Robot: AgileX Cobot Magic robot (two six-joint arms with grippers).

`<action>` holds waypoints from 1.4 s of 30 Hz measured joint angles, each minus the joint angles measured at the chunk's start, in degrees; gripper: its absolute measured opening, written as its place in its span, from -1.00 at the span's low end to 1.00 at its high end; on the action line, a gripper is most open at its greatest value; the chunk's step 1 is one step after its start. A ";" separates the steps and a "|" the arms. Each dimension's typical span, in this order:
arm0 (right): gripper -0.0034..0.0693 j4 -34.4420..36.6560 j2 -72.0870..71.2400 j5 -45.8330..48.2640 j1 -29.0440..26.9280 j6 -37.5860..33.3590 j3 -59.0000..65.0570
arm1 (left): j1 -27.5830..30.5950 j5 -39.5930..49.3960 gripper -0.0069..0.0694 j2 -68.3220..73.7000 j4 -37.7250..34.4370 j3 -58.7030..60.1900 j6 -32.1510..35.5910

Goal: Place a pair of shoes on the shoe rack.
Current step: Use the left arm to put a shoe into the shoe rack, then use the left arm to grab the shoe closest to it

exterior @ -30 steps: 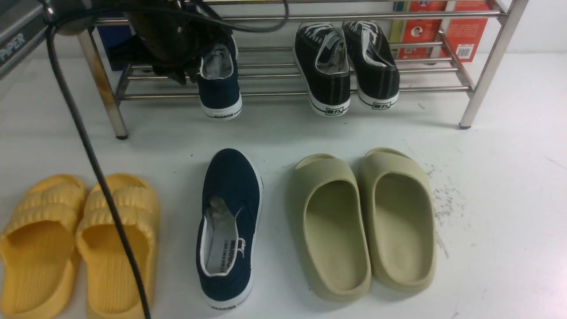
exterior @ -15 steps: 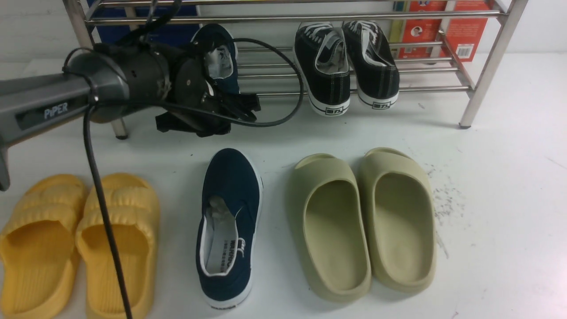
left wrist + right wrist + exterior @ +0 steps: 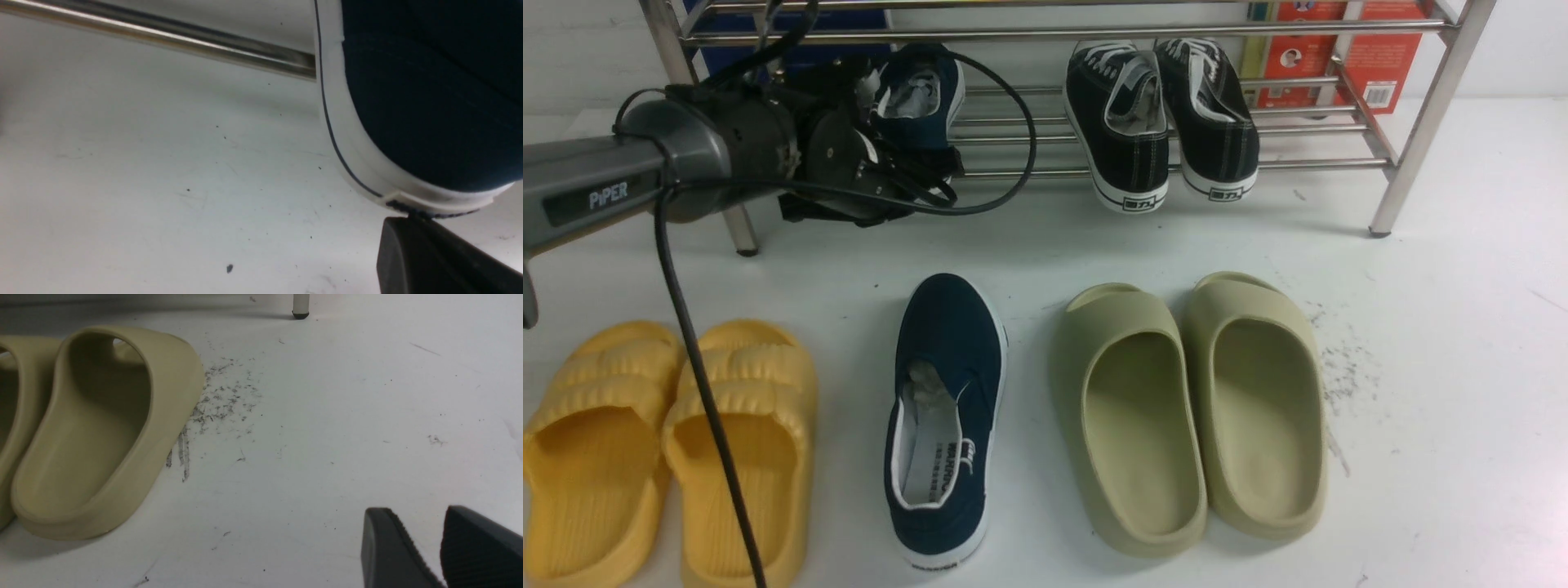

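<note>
Up on the shoe rack (image 3: 1045, 34), one navy shoe (image 3: 920, 90) lies on the lower rails, with the left claw (image 3: 935, 173) clenched empty at its heel. Its mate (image 3: 947, 408) sits on the desk (image 3: 1462, 327) below, and the right claw (image 3: 421, 522) hangs released over bare desk.

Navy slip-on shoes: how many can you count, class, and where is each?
2. One navy shoe on the white surface between yellow slides and olive slides; the other on the shoe rack.
</note>
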 joint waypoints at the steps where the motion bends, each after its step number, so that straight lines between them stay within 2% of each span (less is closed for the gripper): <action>1: -0.25 0.00 0.00 0.00 0.00 0.00 0.00 | -0.01 0.00 -0.85 0.00 0.05 0.00 0.00; 9: -0.25 0.00 0.00 0.00 0.00 0.00 0.00 | 0.26 3.01 -0.85 0.00 0.11 -0.22 0.00; 16: -0.25 0.00 0.00 0.00 0.00 0.00 0.00 | 0.26 15.18 -0.85 -1.83 -0.08 -0.17 0.06; 21: -0.25 0.00 0.00 0.00 0.00 0.00 0.00 | -0.38 24.41 -0.85 -10.30 -0.34 1.04 1.33; 26: -0.25 0.00 0.00 0.00 0.00 0.00 0.00 | -5.79 28.78 -0.85 -22.60 -1.32 9.44 2.95; 31: -0.25 0.00 0.00 0.00 0.00 0.00 0.00 | -12.19 31.60 -0.85 -30.30 -2.69 20.04 -1.62; 34: -0.25 0.00 0.00 0.00 0.00 0.00 0.00 | -13.65 31.60 -0.85 -30.79 -3.58 23.75 -2.65; 38: -0.25 0.00 0.00 0.00 0.00 0.00 0.00 | -13.72 31.34 -0.74 -29.41 -4.28 24.74 -2.63; 40: -0.25 0.00 0.00 0.00 0.00 0.00 0.00 | -13.72 30.36 -0.50 -27.79 -4.28 24.87 -2.63; 41: -0.25 0.00 0.00 0.00 0.00 0.00 0.00 | -13.72 30.28 -0.50 -27.65 -4.28 24.87 -2.63; 42: -0.25 0.00 0.00 0.00 0.00 0.00 0.00 | -13.72 29.55 -0.33 -26.25 -4.28 24.87 -2.63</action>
